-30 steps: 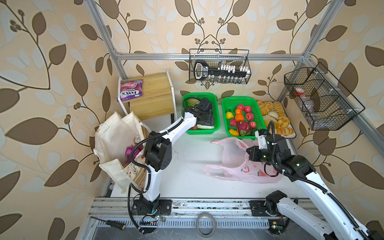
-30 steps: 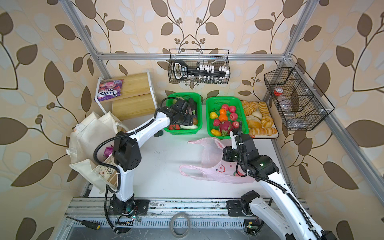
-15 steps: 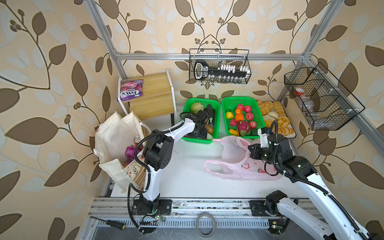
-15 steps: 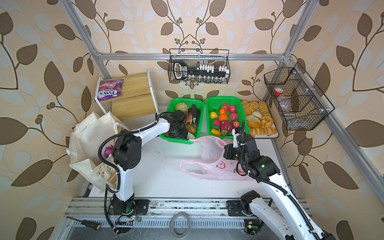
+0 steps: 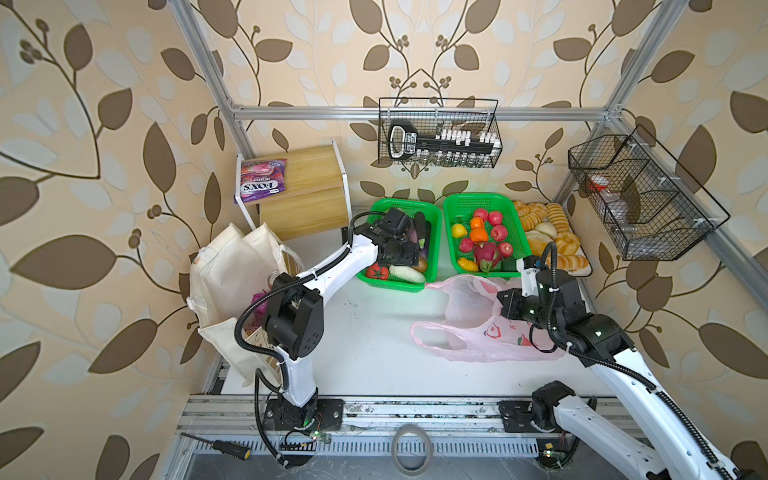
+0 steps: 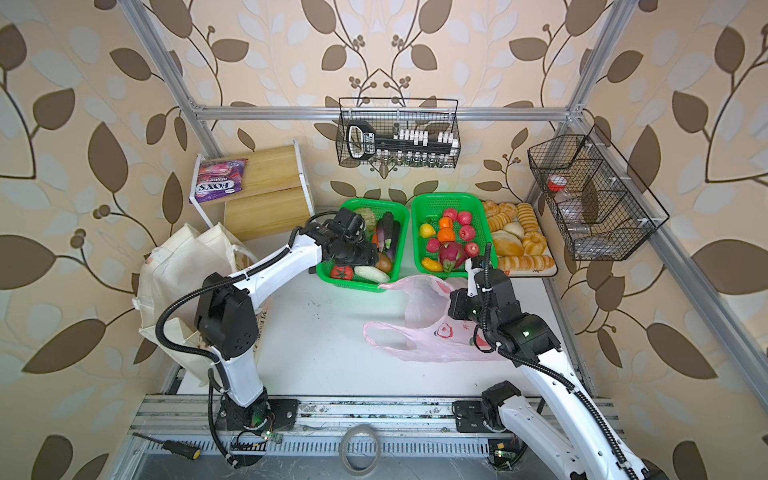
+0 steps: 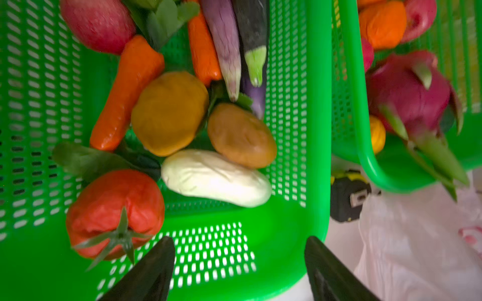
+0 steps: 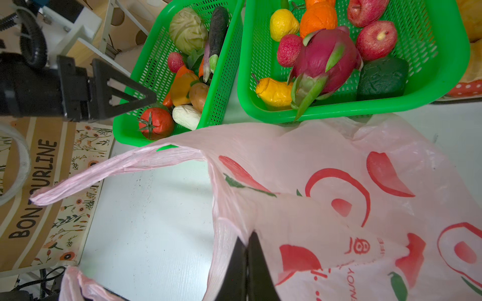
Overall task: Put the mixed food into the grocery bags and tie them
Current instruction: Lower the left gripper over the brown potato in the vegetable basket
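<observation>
My left gripper point(image 7: 240, 260) point(image 5: 405, 255) is open over the front of the left green basket point(image 7: 319, 130), with nothing between its fingers. Below it lie a red tomato point(image 7: 114, 208) point(image 5: 377, 272) and a brown potato point(image 7: 241, 135). A green cabbage point(image 8: 187, 30) point(image 6: 365, 216) sits at the basket's back. My right gripper point(image 8: 246, 250) point(image 5: 505, 307) is shut on the rim of the pink peach-print bag point(image 8: 339, 208) point(image 5: 478, 332), which lies on the table with its mouth toward the left. The cream canvas tote point(image 5: 224, 278) stands at the left, something purple in its mouth.
The left basket also holds carrots point(image 7: 125, 96), eggplants point(image 7: 227, 47), a white vegetable point(image 7: 216, 179) and a yellow-orange lump point(image 7: 169, 113). A second green basket point(image 5: 523, 245) holds fruit, with bread point(image 5: 552, 241) beside it. A purple FOX'S packet point(image 5: 262, 180) lies on the wooden shelf.
My left gripper has moved left and a little toward the front and stays open. The right gripper keeps its hold on the pink bag, which has barely shifted.
</observation>
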You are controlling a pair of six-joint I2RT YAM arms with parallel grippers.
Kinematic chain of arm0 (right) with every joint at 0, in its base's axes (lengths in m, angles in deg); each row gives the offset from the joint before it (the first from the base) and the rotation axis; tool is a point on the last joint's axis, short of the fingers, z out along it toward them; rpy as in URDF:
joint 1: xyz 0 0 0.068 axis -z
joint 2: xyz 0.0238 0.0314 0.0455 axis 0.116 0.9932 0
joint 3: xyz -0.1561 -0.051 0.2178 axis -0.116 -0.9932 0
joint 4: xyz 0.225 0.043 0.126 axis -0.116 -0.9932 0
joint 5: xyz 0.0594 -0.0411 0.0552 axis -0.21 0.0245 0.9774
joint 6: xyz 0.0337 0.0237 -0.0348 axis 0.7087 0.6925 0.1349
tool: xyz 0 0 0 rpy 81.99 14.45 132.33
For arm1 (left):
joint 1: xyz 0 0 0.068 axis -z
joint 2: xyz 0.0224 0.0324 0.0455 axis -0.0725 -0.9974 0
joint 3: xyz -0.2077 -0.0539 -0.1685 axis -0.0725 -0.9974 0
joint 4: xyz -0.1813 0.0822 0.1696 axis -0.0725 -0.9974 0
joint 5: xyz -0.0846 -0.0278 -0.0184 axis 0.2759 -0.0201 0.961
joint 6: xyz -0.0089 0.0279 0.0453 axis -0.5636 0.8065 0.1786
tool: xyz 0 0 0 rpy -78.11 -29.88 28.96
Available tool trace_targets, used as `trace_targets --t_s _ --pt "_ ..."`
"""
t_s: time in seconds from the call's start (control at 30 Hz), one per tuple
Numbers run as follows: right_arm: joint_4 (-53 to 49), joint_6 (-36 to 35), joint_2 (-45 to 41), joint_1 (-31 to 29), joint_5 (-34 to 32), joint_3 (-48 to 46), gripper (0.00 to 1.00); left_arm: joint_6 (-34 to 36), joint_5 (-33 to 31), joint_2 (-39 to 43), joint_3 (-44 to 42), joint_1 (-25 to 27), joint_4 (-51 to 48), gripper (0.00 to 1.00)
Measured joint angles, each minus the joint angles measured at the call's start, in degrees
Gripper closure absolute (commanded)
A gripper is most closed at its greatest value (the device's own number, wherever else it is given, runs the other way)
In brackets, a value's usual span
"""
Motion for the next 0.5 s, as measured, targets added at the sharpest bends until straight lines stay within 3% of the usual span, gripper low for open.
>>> trace_targets --t_s 0.23,0.5 --pt "0.0 0.0 -0.6 0.1 -0.1 -1.4 1.0 -5.4 0.7 -11.7 11.1 -1.0 -1.8 0.23" --pt "0.5 0.1 -0.9 0.1 -0.2 -1.7 1.0 -11.5 1.3 -16.5 13.2 0.2 -4.0 0.3"
